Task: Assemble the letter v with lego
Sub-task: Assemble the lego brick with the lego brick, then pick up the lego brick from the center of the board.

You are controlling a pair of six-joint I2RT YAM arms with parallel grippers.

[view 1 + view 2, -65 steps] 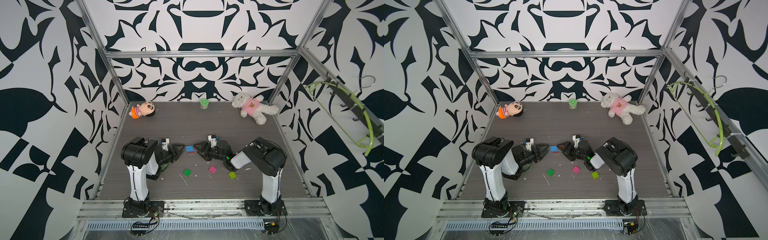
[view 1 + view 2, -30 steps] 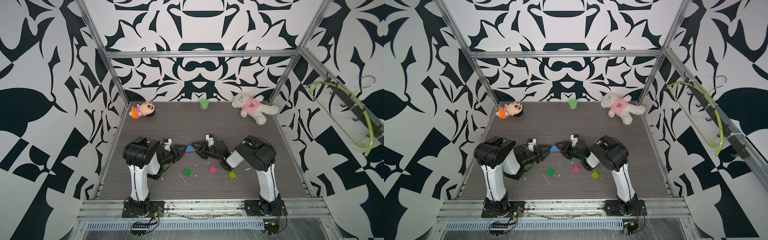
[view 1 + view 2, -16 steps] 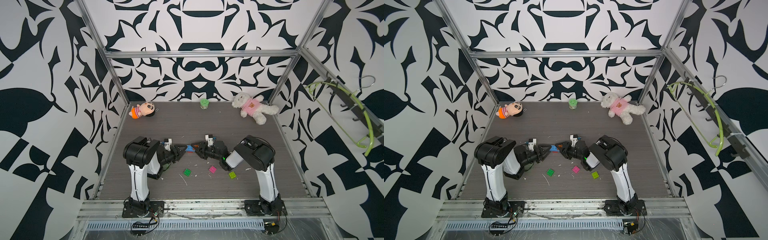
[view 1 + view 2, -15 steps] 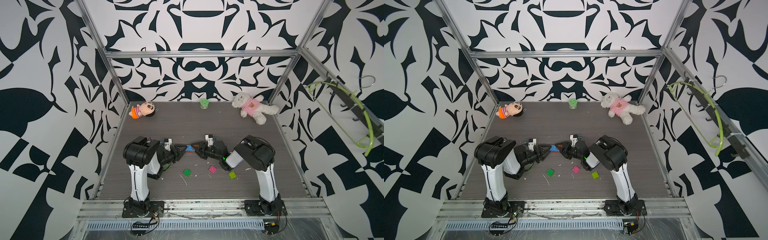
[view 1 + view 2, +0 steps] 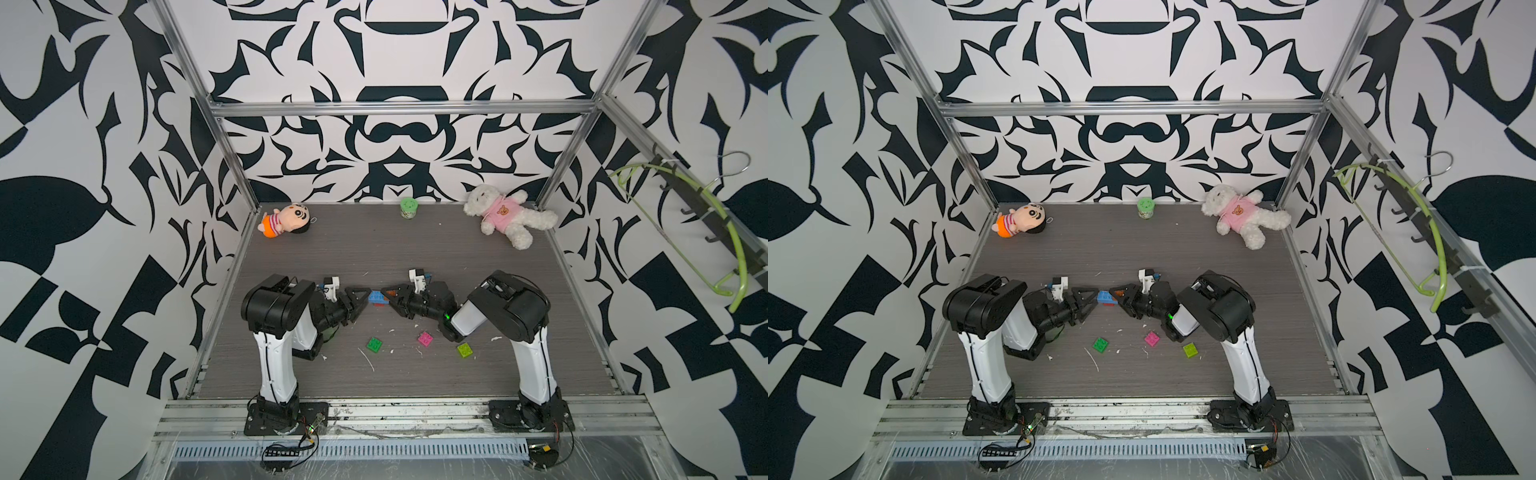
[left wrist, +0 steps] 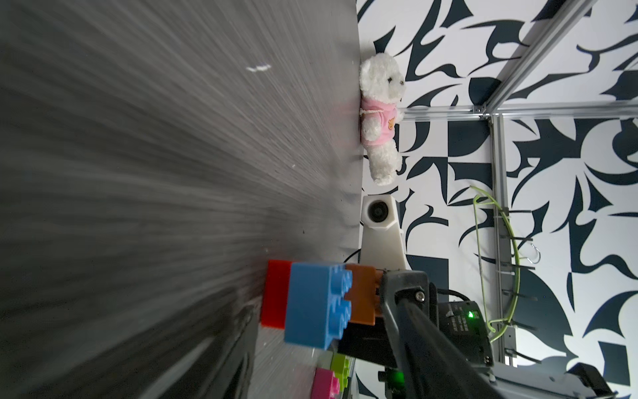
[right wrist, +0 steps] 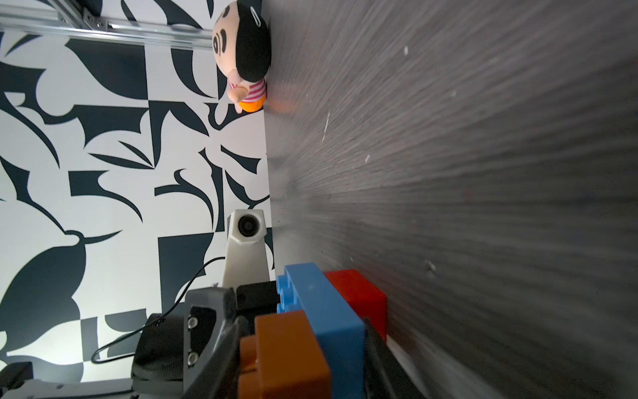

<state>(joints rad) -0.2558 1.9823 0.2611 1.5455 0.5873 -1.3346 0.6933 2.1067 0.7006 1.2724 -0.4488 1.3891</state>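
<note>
As both were already right at it earlier, right fingers (image 7: 210, 345) clamped the lego stack (image 5: 376, 296); left fingers (image 5: 358, 297) sat just beside it, w/ grip unclear.

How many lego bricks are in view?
6. The blue brick, red brick and orange-brown brick are joined in the middle; the green brick, pink brick and lime brick lie loose nearer the camera. More may be hidden.

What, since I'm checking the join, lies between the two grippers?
The joined bricks, blue, red and orange-brown; both top views show them there.
</note>
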